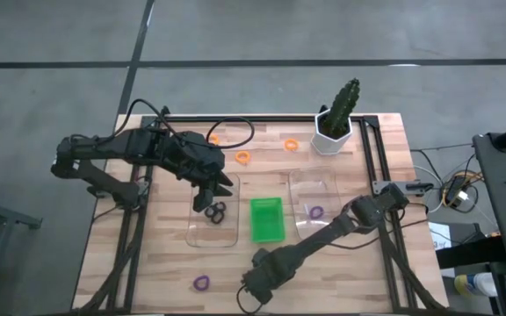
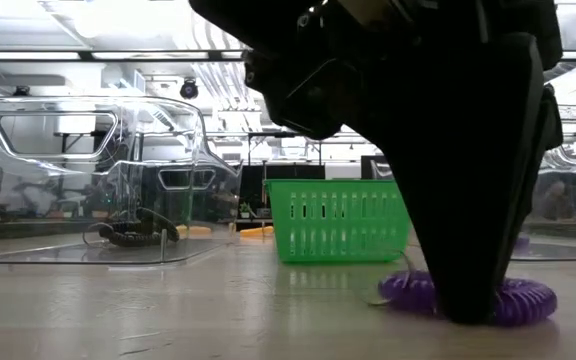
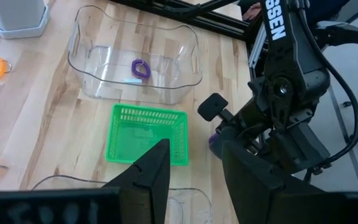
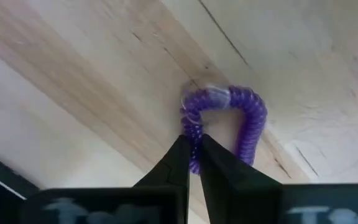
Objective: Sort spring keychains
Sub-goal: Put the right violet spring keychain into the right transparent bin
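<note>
Purple spring keychain (image 4: 229, 121) on the table's front edge pinched by the right gripper (image 4: 194, 152), left gripper (image 1: 207, 200) open over the black-filled tray (image 1: 228, 235); still loose: three orange keychains (image 1: 243, 157), another purple (image 1: 202, 283)

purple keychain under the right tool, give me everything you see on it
The purple keychain is a small coiled loop, plastic-looking, glossy, bent into an uneven ring. It lies flat on the wooden table near the front edge, ahead of the green tray. The right tool is shut on one side of the coil, fingers pinching it from above. A thin metal ring seems attached at one end; details unclear.
</note>
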Tool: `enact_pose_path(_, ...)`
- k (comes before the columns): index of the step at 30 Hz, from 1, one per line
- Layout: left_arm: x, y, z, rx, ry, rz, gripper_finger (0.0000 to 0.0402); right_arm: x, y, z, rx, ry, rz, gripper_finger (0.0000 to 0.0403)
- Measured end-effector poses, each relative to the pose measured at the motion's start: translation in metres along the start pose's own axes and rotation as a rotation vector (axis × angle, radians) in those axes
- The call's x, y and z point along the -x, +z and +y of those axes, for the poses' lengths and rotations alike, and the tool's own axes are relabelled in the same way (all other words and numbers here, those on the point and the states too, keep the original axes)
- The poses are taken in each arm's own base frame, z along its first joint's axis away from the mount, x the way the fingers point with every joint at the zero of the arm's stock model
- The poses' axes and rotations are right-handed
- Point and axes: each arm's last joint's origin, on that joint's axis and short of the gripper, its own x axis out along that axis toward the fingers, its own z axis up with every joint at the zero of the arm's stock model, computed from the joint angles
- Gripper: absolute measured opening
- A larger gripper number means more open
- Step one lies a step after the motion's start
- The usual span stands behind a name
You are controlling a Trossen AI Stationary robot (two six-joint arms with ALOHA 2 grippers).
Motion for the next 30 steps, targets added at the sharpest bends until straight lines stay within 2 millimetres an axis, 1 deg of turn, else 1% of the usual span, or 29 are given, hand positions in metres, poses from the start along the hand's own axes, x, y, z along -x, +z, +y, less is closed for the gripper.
enact_pose_path(2,0.0,0.0,0.0,0.0,0.0,0.0,0.0138,0.004,0.002,0.002,-0.002,0.016,-0.002,0.0013)
enact_pose_path(5,0.0,0.0,0.0,0.0,0.0,0.0,0.0138,0.015,0.006,0.008,0.001,0.059,-0.021,0.0011)
enact_pose_path(10,0.0,0.0,0.0,0.0,0.001,0.0,0.0138,0.056,0.009,0.018,-0.013,0.15,-0.071,0.001)
enact_pose_path(13,0.001,-0.001,0.0,-0.001,0.003,0.008,0.0138,0.079,0.007,0.018,-0.02,0.125,-0.1,0.0009)
enact_pose_path(15,0.001,-0.002,0.001,-0.003,0.007,0.017,0.0138,0.099,0.004,0.011,-0.028,0.065,-0.118,0.0009)
enact_pose_path(18,0.001,-0.003,0.001,-0.015,0.009,0.023,0.0138,0.127,0.001,-0.007,-0.048,-0.03,-0.143,0.0009)
enact_pose_path(22,0.001,-0.004,0.001,-0.015,0.013,0.034,0.0138,0.149,0.002,-0.029,-0.079,-0.092,-0.159,0.0009)
enact_pose_path(27,0.002,-0.007,0.001,0.012,0.019,0.067,0.0138,0.177,0.003,-0.054,-0.103,-0.095,-0.213,0.0009)
enact_pose_path(30,0.001,-0.01,-0.001,0.024,0.017,0.093,0.0138,0.185,0.006,-0.075,-0.147,-0.123,-0.243,0.0009)
